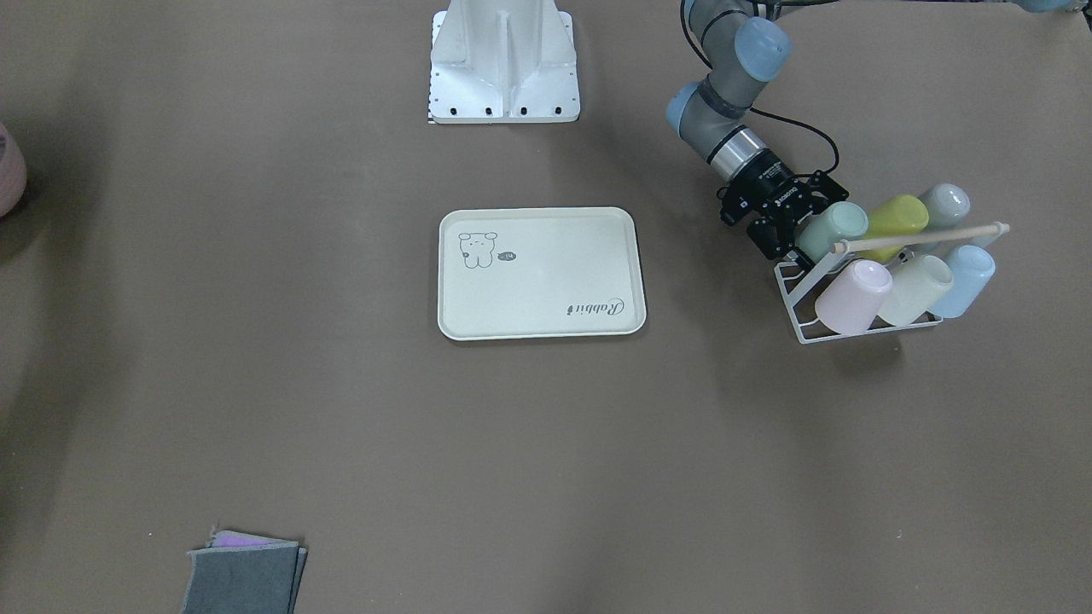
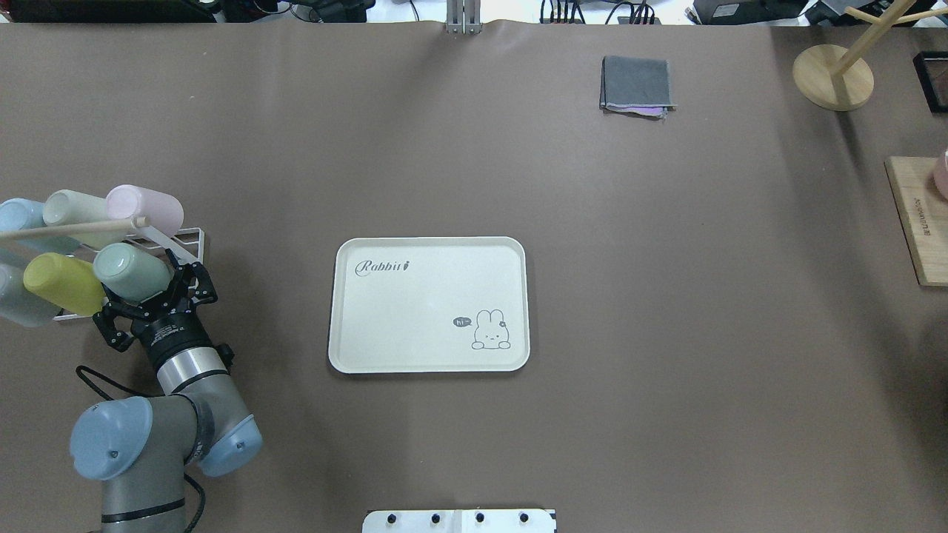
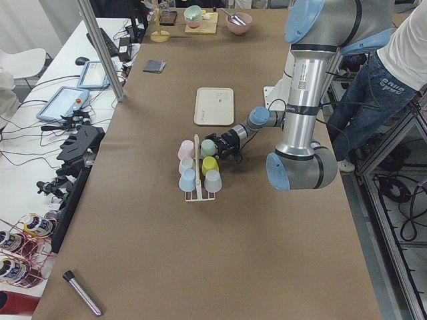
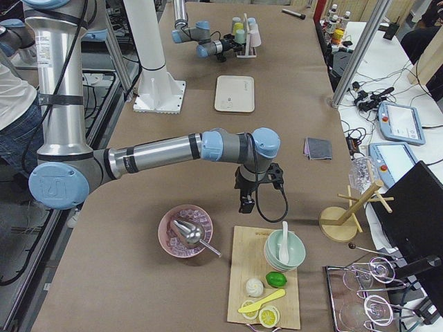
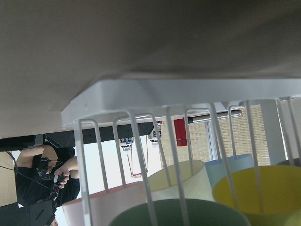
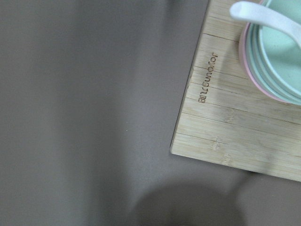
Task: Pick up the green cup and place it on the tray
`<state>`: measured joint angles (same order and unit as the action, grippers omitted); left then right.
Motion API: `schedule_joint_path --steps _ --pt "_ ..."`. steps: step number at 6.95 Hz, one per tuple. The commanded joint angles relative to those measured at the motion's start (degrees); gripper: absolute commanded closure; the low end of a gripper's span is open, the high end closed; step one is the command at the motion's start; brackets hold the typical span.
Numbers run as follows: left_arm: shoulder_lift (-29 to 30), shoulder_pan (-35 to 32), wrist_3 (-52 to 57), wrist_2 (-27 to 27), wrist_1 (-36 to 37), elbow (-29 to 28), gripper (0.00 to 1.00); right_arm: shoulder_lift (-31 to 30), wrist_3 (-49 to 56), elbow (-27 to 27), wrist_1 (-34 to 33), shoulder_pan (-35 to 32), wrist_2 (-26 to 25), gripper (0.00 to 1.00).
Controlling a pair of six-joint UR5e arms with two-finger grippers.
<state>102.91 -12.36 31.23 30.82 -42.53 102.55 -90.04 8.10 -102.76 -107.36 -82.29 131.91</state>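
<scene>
Step in hand: grasp. Left gripper (image 2: 148, 290) is wide, straddling the near end of the green cup (image 2: 132, 271), which sits tilted in the rack (image 2: 189, 238); contact unclear. Next, likely: close, draw the cup out, carry it to the tray (image 2: 429, 296), well apart. In the way: yellow cup (image 2: 63, 283) just beside, wooden bar (image 2: 74, 228) above. Right gripper (image 4: 256, 194) far off; wide open.

Brown matte covering spans the long table (image 2: 666, 296) in an evenly lit lab; a white bench (image 3: 57, 67) strewn with cables runs alongside, behind 1 aluminium post (image 3: 100, 47).
</scene>
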Motion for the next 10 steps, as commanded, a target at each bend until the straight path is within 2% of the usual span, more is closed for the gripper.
schedule_joint_path --steps 1,3,6,10 --pt "0.45 0.06 0.15 0.47 -0.09 0.20 0.13 0.13 0.34 2.38 0.40 -2.95 -0.25 0.00" --pt "0.54 0.06 -0.02 0.47 -0.01 0.72 0.22 0.13 -0.01 2.65 0.40 -4.10 -2.08 0.00" --pt "0.54 -0.03 -0.29 0.47 0.08 1.25 0.22 -0.22 -0.54 6.41 3.28 -4.11 -2.27 0.00" --pt "0.36 -0.29 -0.29 0.38 0.61 3.53 0.22 0.39 -0.54 6.78 3.74 -4.98 -1.74 0.00"
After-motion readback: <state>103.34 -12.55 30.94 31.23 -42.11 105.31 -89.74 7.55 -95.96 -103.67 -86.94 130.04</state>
